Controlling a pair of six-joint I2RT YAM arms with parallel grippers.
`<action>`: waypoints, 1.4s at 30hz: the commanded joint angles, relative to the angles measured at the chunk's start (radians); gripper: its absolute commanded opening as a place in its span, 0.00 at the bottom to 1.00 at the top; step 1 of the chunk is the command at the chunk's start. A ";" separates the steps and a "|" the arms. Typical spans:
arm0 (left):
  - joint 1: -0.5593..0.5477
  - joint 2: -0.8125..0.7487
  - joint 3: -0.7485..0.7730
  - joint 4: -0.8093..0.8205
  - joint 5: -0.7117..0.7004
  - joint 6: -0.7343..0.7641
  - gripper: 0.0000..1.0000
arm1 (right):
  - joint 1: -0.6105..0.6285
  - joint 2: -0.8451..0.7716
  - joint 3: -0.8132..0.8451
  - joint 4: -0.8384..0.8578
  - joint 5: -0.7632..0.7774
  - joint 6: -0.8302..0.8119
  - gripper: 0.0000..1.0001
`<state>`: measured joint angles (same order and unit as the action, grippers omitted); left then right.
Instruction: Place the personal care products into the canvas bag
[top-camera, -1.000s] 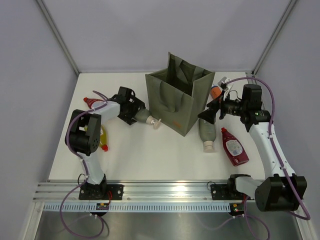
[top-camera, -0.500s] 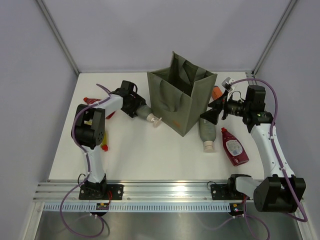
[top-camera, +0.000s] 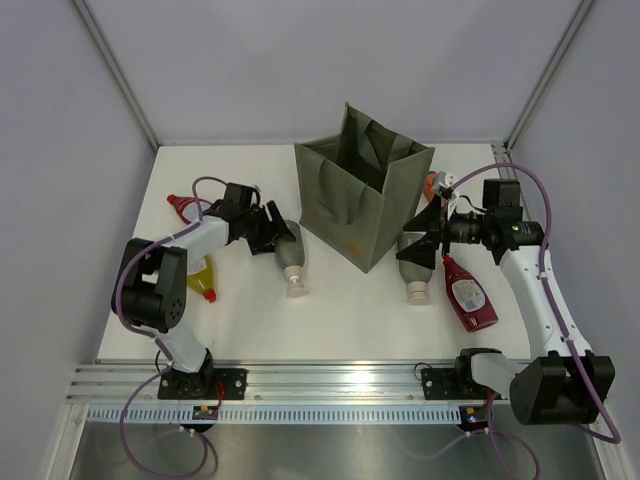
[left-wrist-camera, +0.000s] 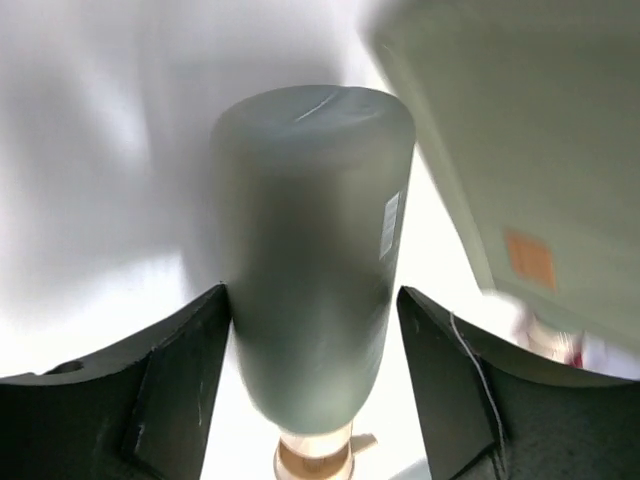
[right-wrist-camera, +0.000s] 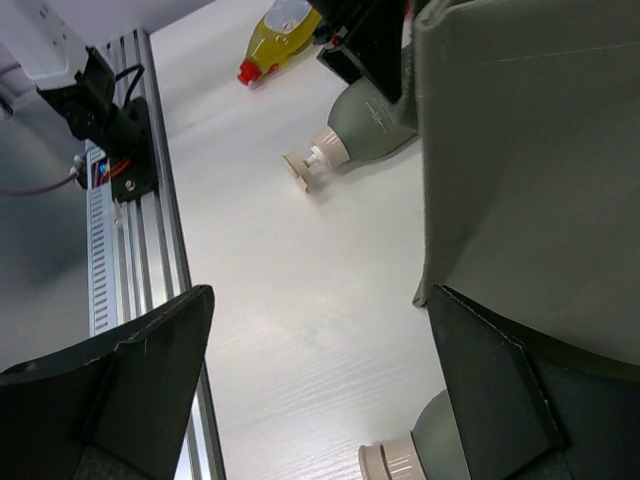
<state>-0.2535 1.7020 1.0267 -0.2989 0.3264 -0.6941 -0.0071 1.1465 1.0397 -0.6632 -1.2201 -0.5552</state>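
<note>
The olive canvas bag (top-camera: 365, 195) stands upright at the middle back. A grey-green pump bottle (top-camera: 290, 256) lies left of it with its beige pump toward the front. My left gripper (top-camera: 268, 228) is closing on this bottle's body (left-wrist-camera: 310, 250), a finger on each side. A second grey-green bottle (top-camera: 413, 262) with a beige cap lies at the bag's right corner. My right gripper (top-camera: 420, 235) hangs open well above it, nothing between its fingers (right-wrist-camera: 130, 390). A dark red bottle (top-camera: 468, 292) lies further right. An orange bottle (top-camera: 432, 183) is half hidden behind the bag.
A yellow bottle with a red cap (top-camera: 205, 275) and a red-topped item (top-camera: 180, 205) lie by the left arm. The bag wall (right-wrist-camera: 540, 150) is close on the right gripper's side. The metal rail (top-camera: 320, 385) runs along the front edge.
The left gripper has narrowed onto the pump bottle and swung it, so the pump now points to the front. The right gripper has shifted a little beside the bag, over the capped bottle.
</note>
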 joint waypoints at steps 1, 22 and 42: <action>-0.006 -0.059 -0.045 0.161 0.337 0.085 0.00 | 0.138 -0.016 0.065 -0.116 0.054 -0.140 0.96; -0.007 -0.324 -0.191 0.043 0.347 0.231 0.09 | 0.791 0.193 -0.056 0.163 1.042 0.017 0.99; -0.006 -0.913 -0.215 -0.097 -0.033 0.459 0.99 | 0.791 0.427 -0.173 0.174 1.294 0.086 1.00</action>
<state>-0.2619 0.8207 0.8146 -0.3798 0.3393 -0.2771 0.7818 1.5246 0.8455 -0.4702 0.0917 -0.4892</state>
